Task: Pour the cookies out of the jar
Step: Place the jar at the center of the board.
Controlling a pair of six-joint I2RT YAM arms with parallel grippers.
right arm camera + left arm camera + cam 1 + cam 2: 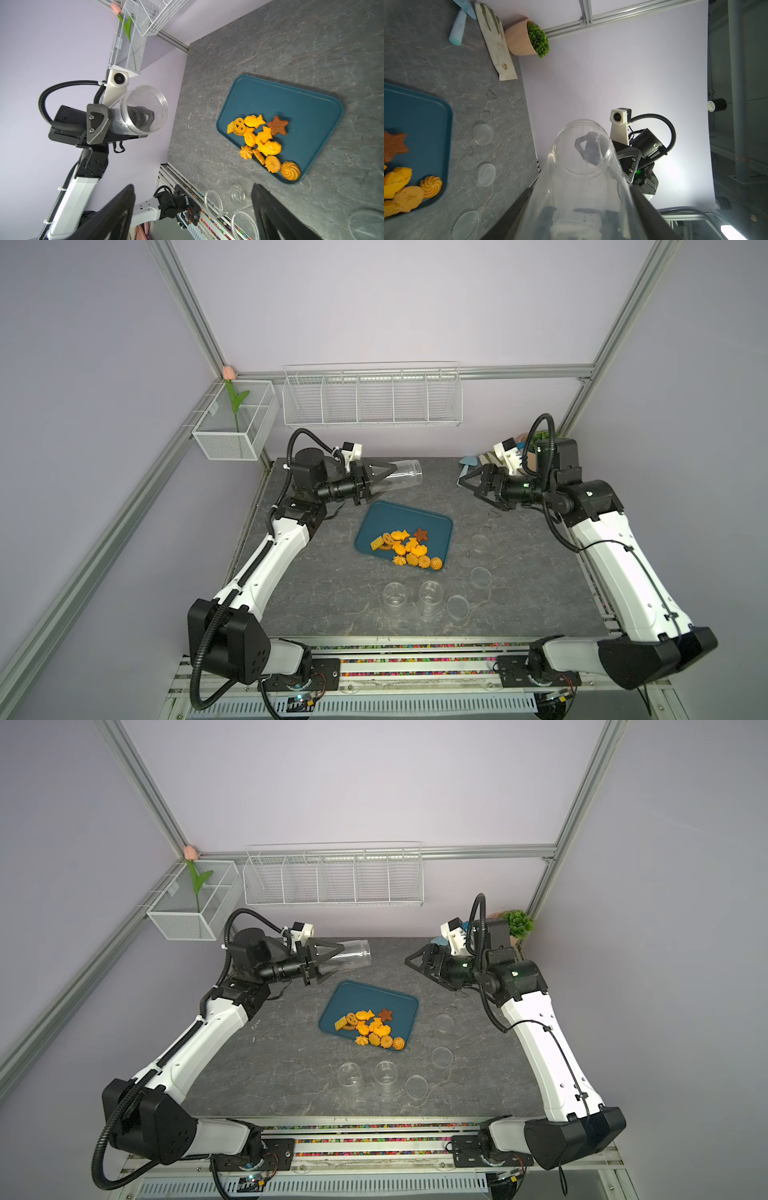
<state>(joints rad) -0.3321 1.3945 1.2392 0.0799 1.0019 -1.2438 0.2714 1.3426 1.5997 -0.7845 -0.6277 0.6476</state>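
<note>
Two clear cups [395, 598] are standing near the front of the surface [316, 593]. Beyond them, the cookies [405, 549] are lying heaped in the near part of the teal tray [415, 516]. Farther back, the left end effector [384, 481] is clamping the empty jar [406, 476], holding it on its side above the surface. The right end effector [471, 487] is hanging spread wide, gripping nothing.

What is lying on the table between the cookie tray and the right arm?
A clear lid and a second clear lid, apart on the table; both top views show them.
</note>
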